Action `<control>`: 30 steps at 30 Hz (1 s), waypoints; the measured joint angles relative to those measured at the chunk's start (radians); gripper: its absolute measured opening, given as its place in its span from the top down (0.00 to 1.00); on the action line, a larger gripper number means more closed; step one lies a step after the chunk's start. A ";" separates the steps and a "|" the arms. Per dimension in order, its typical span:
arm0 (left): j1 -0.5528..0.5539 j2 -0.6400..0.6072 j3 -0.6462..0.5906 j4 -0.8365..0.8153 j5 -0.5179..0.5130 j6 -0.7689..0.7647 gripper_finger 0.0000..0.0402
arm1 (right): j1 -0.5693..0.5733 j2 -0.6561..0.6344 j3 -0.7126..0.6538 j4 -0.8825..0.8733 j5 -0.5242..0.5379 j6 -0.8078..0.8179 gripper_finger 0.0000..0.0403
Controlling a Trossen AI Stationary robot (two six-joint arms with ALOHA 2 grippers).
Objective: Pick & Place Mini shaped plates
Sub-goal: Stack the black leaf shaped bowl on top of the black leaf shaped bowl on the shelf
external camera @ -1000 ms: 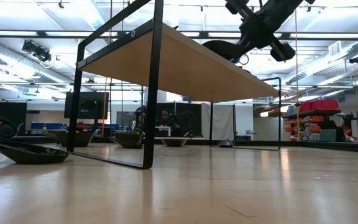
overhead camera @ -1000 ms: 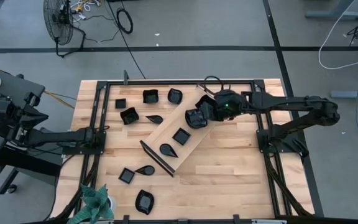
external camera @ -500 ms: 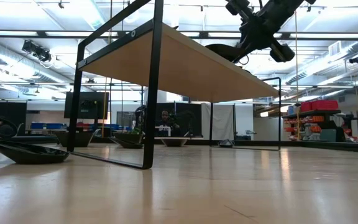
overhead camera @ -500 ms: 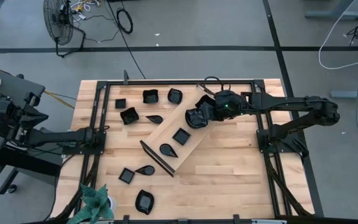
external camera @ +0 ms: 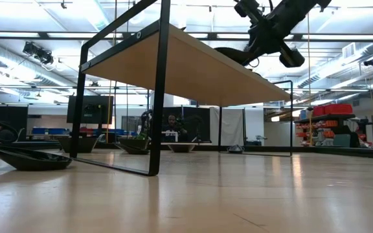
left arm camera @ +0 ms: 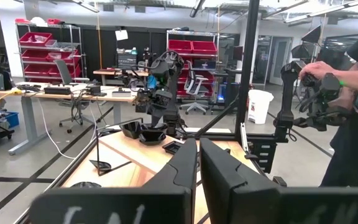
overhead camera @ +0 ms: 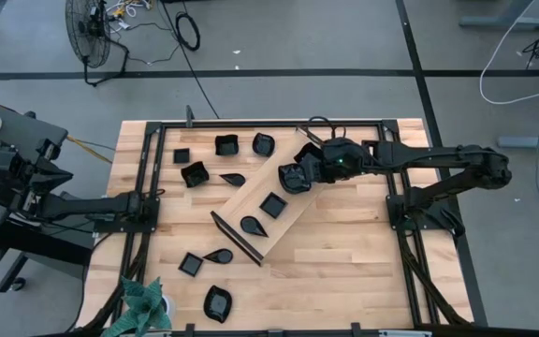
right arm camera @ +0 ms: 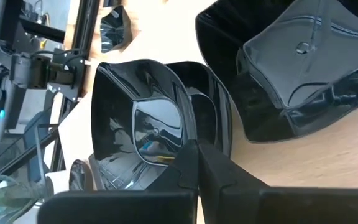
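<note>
My right gripper is shut on a glossy black squarish mini plate over the far end of the long light-wood tray. A square plate and a teardrop plate lie on the tray nearer its other end. Another black dish lies on the wood just beyond the held one. My left gripper is shut, level and touching nothing at the table's left side. My right gripper pinches the plate's rim on the side toward the arm, between its two fingers. The fingers slant down from the table's right side. The plate is tilted beyond the fingertips over the tray's far end; whether its underside touches the tray I cannot tell.
Several more black plates lie on the table: three along the far edge, two left of the tray, three near the front left. A potted plant stands at the near-left corner. A person stands beyond the table.
</note>
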State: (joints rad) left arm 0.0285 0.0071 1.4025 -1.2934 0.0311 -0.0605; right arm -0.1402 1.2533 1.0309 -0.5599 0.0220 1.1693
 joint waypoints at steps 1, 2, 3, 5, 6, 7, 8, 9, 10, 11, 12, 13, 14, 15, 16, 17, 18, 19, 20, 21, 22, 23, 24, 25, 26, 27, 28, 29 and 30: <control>0.000 0.000 0.000 0.000 0.000 0.000 0.94 | 0.000 0.000 0.000 0.000 0.000 -0.001 1.00; 0.000 0.000 0.000 0.000 0.000 0.000 0.94 | 0.000 0.000 0.000 0.000 0.000 -0.001 1.00; 0.000 0.000 0.000 0.000 0.000 0.000 0.94 | 0.000 0.000 0.000 0.000 0.000 -0.001 1.00; 0.000 0.000 0.000 0.000 0.000 0.000 0.94 | 0.000 0.000 0.000 0.000 0.000 -0.003 1.00; 0.000 0.000 0.000 0.000 0.000 0.000 0.94 | 0.000 0.000 0.000 0.000 0.000 -0.003 1.00; 0.000 0.000 0.000 0.000 0.000 0.000 0.94 | 0.000 0.000 0.000 0.000 0.000 -0.003 0.99; 0.000 0.000 0.000 0.000 0.000 0.000 0.94 | 0.000 0.000 0.000 0.000 0.000 -0.003 0.99; 0.000 0.000 0.000 0.000 0.000 0.000 0.94 | 0.000 0.000 0.000 0.000 0.000 -0.003 0.98; 0.000 0.000 0.000 0.000 0.000 0.000 0.94 | 0.000 0.000 0.000 0.000 -0.001 -0.003 0.97; 0.000 0.000 0.000 0.000 0.000 0.000 0.94 | 0.000 0.000 0.000 0.000 -0.001 -0.003 0.97; 0.000 0.000 0.000 0.000 0.000 0.000 0.94 | 0.000 0.000 0.000 0.000 -0.002 -0.003 0.96; 0.000 0.000 0.000 0.000 0.000 0.000 0.94 | 0.000 0.000 0.000 0.000 -0.003 -0.003 0.95; 0.000 0.000 0.000 0.000 0.000 0.000 0.94 | 0.000 0.000 0.000 0.000 -0.004 -0.003 0.94; 0.000 0.000 0.000 0.000 0.000 0.000 0.94 | 0.000 0.000 0.000 -0.001 -0.004 -0.004 0.93; 0.000 0.000 0.000 0.000 0.000 0.000 0.94 | 0.000 0.000 0.000 -0.001 -0.004 -0.003 0.93; 0.000 0.000 0.000 0.000 0.000 0.000 0.94 | 0.000 0.000 0.000 -0.001 -0.004 -0.004 0.92; 0.000 0.000 0.000 0.000 0.000 0.000 0.94 | 0.000 0.000 0.000 -0.001 -0.004 -0.004 0.91; 0.000 0.000 0.000 0.000 0.000 0.000 0.94 | 0.000 0.000 0.000 -0.001 -0.004 -0.004 0.90; 0.000 0.000 0.000 0.000 0.000 0.000 0.94 | 0.000 0.000 0.000 -0.001 -0.004 -0.004 0.89; 0.000 0.000 0.000 0.000 0.000 0.000 0.94 | 0.000 0.000 0.000 -0.001 -0.004 -0.004 0.87; 0.000 0.000 0.000 0.000 0.000 0.000 0.94 | 0.000 0.000 0.000 -0.001 -0.004 -0.004 0.86; 0.000 0.000 0.000 0.000 0.000 0.000 0.94 | 0.000 0.000 0.000 -0.001 -0.004 -0.004 0.85; 0.000 0.000 0.000 0.000 0.000 0.000 0.94 | 0.000 0.000 0.000 -0.001 -0.004 -0.004 0.83; 0.000 0.000 0.000 0.000 0.000 0.000 0.94 | 0.000 0.000 0.000 -0.001 -0.004 -0.004 0.82; 0.000 0.000 0.000 0.000 0.000 0.000 0.94 | 0.000 0.000 0.000 -0.001 -0.004 -0.004 0.80; 0.000 0.000 0.000 0.000 0.000 0.000 0.94 | 0.000 0.000 0.000 -0.001 -0.004 -0.004 0.79; 0.000 0.000 0.000 0.000 0.000 0.000 0.94 | 0.000 0.000 0.000 -0.001 -0.004 -0.004 0.77; 0.000 0.000 0.000 0.000 0.000 0.000 0.94 | 0.000 -0.002 0.000 -0.003 -0.004 -0.004 0.75; 0.000 0.000 0.000 0.000 0.000 0.000 0.94 | 0.000 -0.005 0.000 -0.005 -0.004 -0.004 0.73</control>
State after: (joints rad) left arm 0.0284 0.0071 1.4025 -1.2930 0.0311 -0.0605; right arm -0.1402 1.2483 1.0309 -0.5646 0.0181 1.1656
